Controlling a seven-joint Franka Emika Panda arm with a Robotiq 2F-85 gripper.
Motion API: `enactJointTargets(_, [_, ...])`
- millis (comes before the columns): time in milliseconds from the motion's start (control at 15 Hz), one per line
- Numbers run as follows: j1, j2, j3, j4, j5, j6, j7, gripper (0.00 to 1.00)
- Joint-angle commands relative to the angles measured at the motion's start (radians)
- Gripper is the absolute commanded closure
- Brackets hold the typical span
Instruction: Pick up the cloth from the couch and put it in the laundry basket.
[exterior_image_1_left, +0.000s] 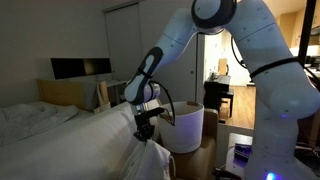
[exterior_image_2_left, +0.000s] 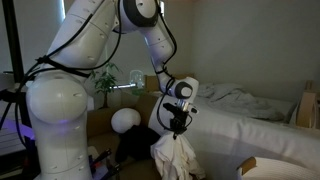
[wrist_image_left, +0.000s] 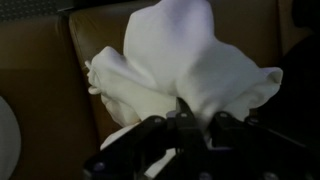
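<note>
Dim room, brown couch (wrist_image_left: 40, 70): cloth (exterior_image_1_left: 150, 160) held pinched in the gripper (exterior_image_1_left: 146, 128), hanging; carry step judged current, travel to above the laundry basket (exterior_image_1_left: 188, 128) required next.

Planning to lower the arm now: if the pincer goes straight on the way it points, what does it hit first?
The white cloth hanging from the pincer comes first. Behind it, the wrist view shows brown upholstery, though how far off is unclear.

One cloth (wrist_image_left: 200, 60) in the gripper, one basket (exterior_image_1_left: 188, 128), one couch (wrist_image_left: 40, 80).
</note>
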Motion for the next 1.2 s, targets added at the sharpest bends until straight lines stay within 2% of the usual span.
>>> enactJointTargets(0, [0.006, -0.124, -0.023, -0.024, -0.036, -0.057, 0.007, 0.87])
enactJointTargets(200, [0.0, -0.2, -0.028, -0.046, -0.035, -0.041, -0.002, 0.88])
enactJointTargets(267, [0.0, -0.108, -0.022, 0.004, -0.016, -0.026, 0.0, 0.89])
enactJointTargets(333, [0.0, -0.123, -0.023, 0.004, -0.016, -0.026, 0.0, 0.83])
enactJointTargets(533, [0.0, -0.103, -0.022, 0.005, -0.016, -0.024, 0.0, 0.83])
enactJointTargets(600, [0.0, -0.096, -0.022, 0.006, -0.016, -0.024, 0.0, 0.89])
enactJointTargets(667, [0.051, -0.038, -0.048, -0.032, -0.138, 0.1, 0.053, 0.89])
enactJointTargets(800, [0.071, 0.0, -0.076, -0.015, -0.23, 0.166, 0.09, 0.88])
enactJointTargets(1000, [0.1, 0.017, -0.138, 0.02, -0.34, 0.271, 0.121, 0.88])
enactJointTargets(1133, [0.092, -0.012, -0.161, 0.039, -0.362, 0.328, 0.101, 0.88])
